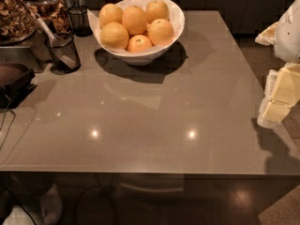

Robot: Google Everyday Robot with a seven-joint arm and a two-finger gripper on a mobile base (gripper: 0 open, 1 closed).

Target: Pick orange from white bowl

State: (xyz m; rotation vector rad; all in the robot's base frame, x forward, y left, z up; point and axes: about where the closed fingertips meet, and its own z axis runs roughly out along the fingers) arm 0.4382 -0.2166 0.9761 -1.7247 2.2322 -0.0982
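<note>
The white bowl (176, 18) stands at the back middle of the grey table. It holds several pale yellow-orange oranges; the nearest to the right side is one orange (161, 31), with others beside and behind it (114, 34). A smaller, deeper-orange fruit (139, 43) lies at the bowl's front. My gripper (276, 102), pale yellow and white, hangs at the right edge of the camera view, over the table's right edge, far to the right of the bowl and nearer than it. It holds nothing that I can see.
Two dark mesh cups (63, 53) (78, 20) stand left of the bowl. Glass jars of snacks (16, 13) fill the back left corner. A dark object (14, 81) lies at the left edge. The table's front edge (140, 172) runs across below.
</note>
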